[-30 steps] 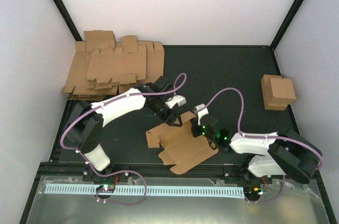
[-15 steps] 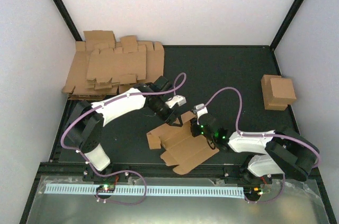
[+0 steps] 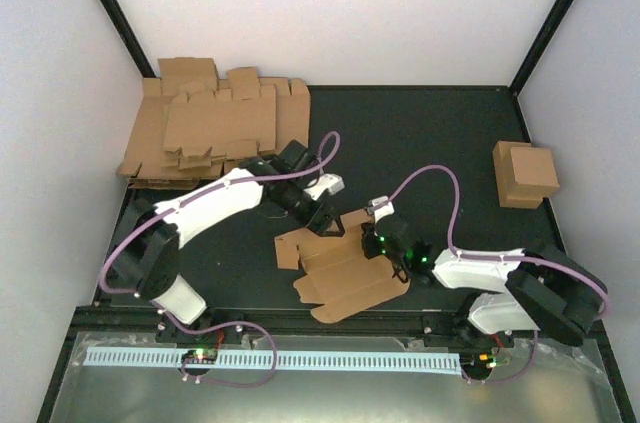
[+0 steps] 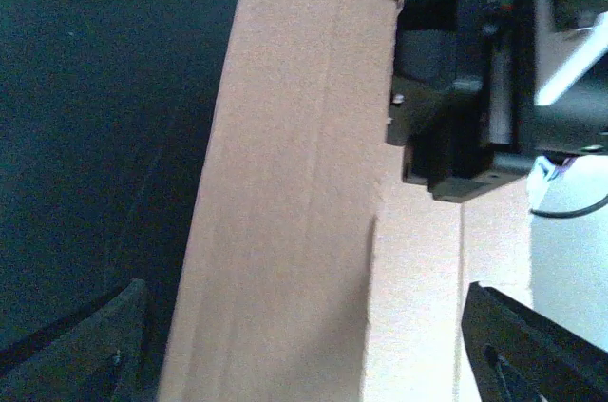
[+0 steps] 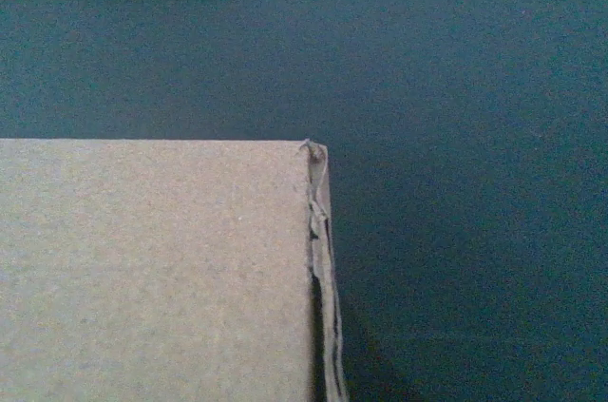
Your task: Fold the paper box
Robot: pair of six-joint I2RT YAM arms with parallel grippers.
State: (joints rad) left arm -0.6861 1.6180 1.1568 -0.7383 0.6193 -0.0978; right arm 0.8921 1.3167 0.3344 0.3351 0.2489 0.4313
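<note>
The paper box is a brown cardboard blank, partly folded, lying at the near middle of the black table. My left gripper is over its far left corner. In the left wrist view its dark fingers stand wide apart, and a cardboard panel rises between them. My right gripper is at the blank's far right edge and looks shut on a flap. In the right wrist view the cardboard fills the lower left and hides the fingers. The right gripper's black body shows against the panel's edge.
A pile of flat cardboard blanks lies at the far left corner. A finished folded box stands at the right side. White walls close in the table on three sides. A metal ledge runs along the near edge.
My left gripper has risen a little and opened wider. The blank has shifted slightly left. The right gripper has stayed at its flap.
</note>
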